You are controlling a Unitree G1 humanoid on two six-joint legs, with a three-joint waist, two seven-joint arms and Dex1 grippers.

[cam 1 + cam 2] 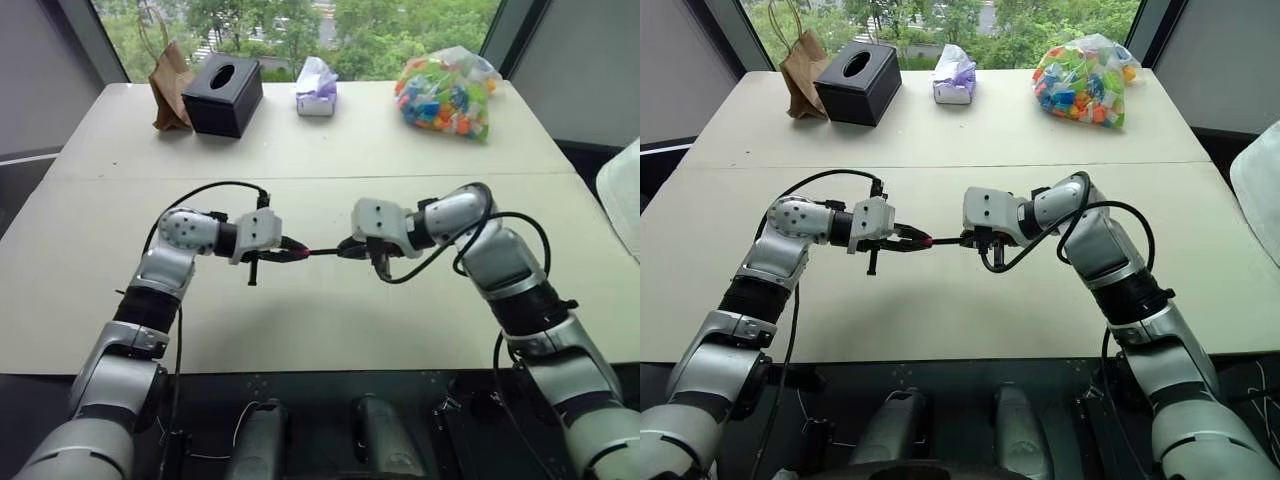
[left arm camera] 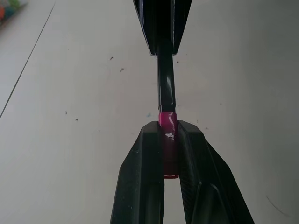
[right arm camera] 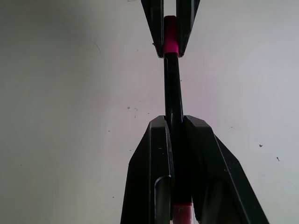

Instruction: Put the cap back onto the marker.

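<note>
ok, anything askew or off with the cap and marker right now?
Nothing stands out. The cap in the left pincer sits in line with the marker held by the right pincer, end to end above the table. No spill or damage visible.

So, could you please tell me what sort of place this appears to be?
Probably an office or meeting room: a wide pale rectangular table stands before a large window overlooking green trees, with a black square tissue box and a brown paper bag on it.
</note>
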